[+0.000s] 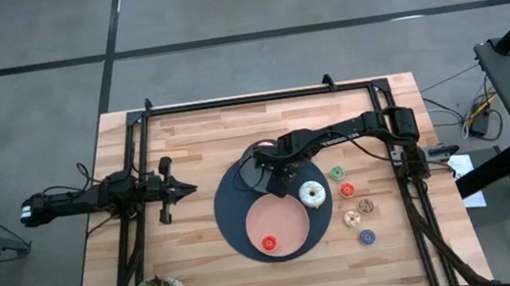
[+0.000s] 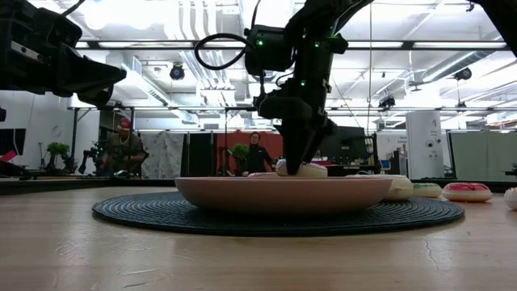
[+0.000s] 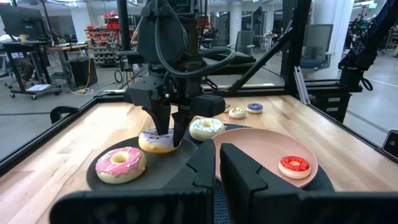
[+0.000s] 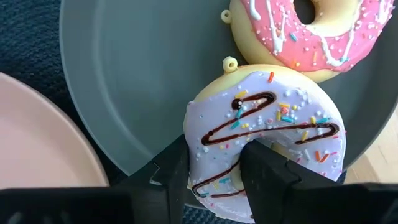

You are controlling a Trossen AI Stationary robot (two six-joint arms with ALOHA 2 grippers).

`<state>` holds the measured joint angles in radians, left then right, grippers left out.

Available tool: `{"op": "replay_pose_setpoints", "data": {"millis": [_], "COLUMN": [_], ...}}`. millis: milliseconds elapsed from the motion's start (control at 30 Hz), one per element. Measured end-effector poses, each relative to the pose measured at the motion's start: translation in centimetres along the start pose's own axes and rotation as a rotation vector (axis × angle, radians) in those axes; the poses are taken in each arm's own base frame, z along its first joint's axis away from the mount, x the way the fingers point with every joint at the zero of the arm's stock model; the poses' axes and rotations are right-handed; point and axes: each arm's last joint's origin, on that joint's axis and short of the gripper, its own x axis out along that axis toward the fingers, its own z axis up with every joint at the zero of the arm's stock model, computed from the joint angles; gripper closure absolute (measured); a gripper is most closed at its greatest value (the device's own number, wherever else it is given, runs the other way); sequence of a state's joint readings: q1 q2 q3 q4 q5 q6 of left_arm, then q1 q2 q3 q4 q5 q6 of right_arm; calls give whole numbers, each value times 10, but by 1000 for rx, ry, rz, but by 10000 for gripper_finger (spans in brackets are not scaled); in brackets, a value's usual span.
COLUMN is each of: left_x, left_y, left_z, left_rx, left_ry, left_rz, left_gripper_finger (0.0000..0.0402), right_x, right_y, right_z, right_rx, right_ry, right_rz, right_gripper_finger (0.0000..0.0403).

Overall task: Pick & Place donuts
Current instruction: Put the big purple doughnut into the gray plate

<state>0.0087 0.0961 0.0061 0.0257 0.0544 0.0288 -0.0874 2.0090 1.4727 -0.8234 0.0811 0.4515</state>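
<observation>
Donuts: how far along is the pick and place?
Done, apparently: one red donut lies on the pink plate. In hand: the right end effector grips the lilac donut on the grey plate, beside the pink donut. Likely left: the white donut and five small donuts on the table. The left end effector waits at the left.

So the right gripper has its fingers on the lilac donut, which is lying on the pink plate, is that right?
Not quite: the lilac donut lies on the grey plate, beside the pink-frosted donut, as the right wrist view shows. The right gripper does have its fingers on it, one through the hole. The pink plate holds only a small red donut.
</observation>
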Motion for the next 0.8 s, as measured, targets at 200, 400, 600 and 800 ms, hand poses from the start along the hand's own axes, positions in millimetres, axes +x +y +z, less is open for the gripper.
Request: {"op": "replay_pose_setpoints", "data": {"millis": [200,400,600,800], "left_x": [0,0,0,0], "left_y": [0,0,0,0], "left_z": [0,0,0,0], "left_rx": [0,0,0,0], "left_ry": [0,1,0,0], "left_rz": [0,0,0,0], "left_gripper_finger": [402,402,402,402], "right_x": [0,0,0,0], "right_y": [-1,-1,-1,-1], "right_z": [0,0,0,0], "right_rx": [-4,-4,-4,-4], "right_ry": [0,0,1,0], "right_rz": [-1,-1,-1,-1], "right_gripper_finger": [272,257,237,224]}}
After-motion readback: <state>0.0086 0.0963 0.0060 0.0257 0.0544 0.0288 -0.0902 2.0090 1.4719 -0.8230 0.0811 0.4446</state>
